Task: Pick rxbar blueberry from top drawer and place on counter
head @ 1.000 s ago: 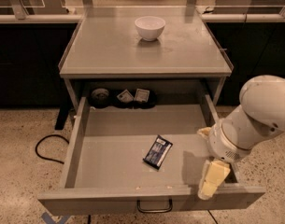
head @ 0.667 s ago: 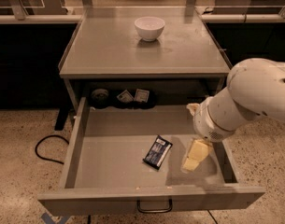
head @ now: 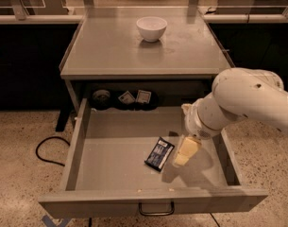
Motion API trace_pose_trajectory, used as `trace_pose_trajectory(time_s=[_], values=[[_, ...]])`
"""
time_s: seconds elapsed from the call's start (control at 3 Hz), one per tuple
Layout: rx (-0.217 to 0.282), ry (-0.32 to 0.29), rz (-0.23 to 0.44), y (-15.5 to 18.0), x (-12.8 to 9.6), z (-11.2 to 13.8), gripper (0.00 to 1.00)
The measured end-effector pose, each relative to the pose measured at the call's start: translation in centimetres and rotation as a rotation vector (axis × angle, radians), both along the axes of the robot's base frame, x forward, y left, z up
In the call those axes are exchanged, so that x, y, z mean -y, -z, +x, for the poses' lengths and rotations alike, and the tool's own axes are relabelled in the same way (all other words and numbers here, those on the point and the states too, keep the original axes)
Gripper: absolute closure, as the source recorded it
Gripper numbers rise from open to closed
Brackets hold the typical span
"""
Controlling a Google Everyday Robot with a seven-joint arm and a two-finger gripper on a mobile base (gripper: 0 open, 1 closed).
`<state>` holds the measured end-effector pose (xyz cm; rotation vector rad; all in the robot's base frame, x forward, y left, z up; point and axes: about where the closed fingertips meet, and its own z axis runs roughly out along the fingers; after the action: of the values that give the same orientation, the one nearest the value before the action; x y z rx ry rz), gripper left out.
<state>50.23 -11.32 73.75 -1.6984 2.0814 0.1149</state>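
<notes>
The rxbar blueberry (head: 159, 153), a dark blue wrapped bar with white lettering, lies flat on the floor of the open top drawer (head: 82, 131), right of its middle. My gripper (head: 185, 153), with pale yellowish fingers, hangs inside the drawer just right of the bar, pointing down and apart from it. The white arm reaches in from the right over the drawer's right wall. The counter (head: 110, 46) is the grey tabletop above the drawer.
A white bowl (head: 151, 28) stands at the back middle of the counter. Small pale packets in dark round holders (head: 127, 98) sit at the drawer's back. A dark wire handle (head: 156, 209) is on the drawer front. A black cable (head: 44, 148) lies on the speckled floor at left.
My gripper has moved from the drawer's front right corner leftward and inward, ending close beside the bar. The bar has not moved.
</notes>
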Motion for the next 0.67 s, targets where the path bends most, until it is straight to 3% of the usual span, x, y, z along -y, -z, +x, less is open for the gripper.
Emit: trace_pose_trajectory(time_s=[0.33, 0.67], values=[[0.007, 0.016, -0.003, 1.6, -0.3, 1.4, 0.0], [-0.037, 0.034, 0.017, 7.0, -1.8, 3.4, 0.0]])
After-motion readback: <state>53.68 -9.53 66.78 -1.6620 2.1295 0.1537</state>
